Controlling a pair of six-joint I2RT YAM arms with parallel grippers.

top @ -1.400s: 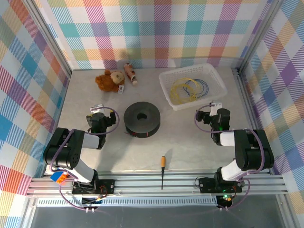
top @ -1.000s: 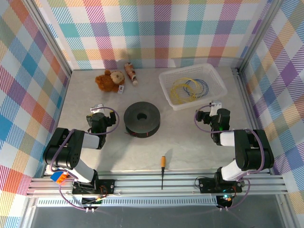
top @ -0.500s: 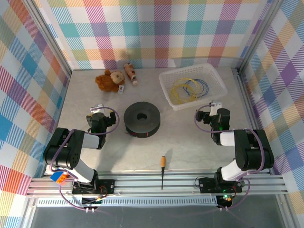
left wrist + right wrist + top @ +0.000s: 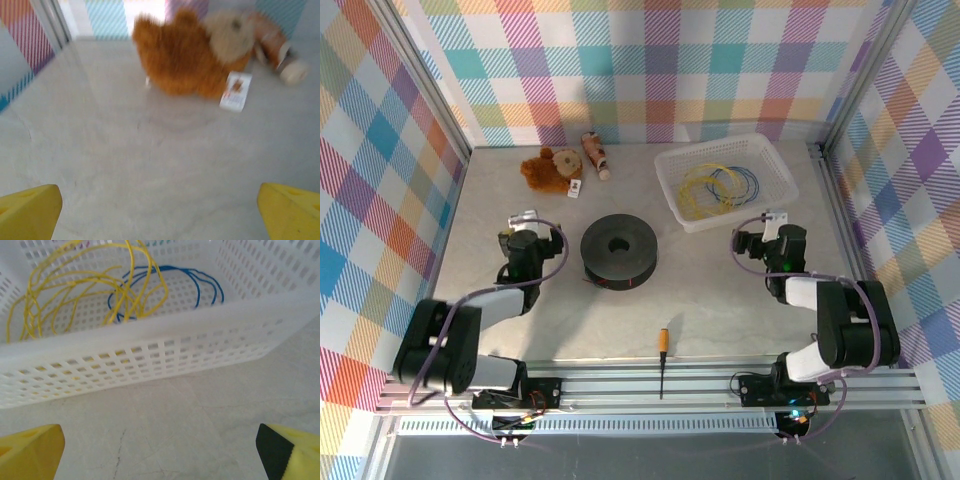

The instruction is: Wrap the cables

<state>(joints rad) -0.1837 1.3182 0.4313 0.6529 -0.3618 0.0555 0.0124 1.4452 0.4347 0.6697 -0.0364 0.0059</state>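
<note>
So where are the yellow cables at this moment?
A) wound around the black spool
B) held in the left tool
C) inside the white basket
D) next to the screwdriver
C: the yellow cables lie in loose loops inside the white basket, next to a blue wire.

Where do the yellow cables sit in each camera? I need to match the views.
Top external: the yellow cables lie looped in the white basket, far right, just beyond the right gripper.
Right wrist: upper left, inside the basket, ahead of the open fingers.
Left wrist: this camera faces the plush bear.
Shared landmark: the blue cable beside them in the basket.
</note>
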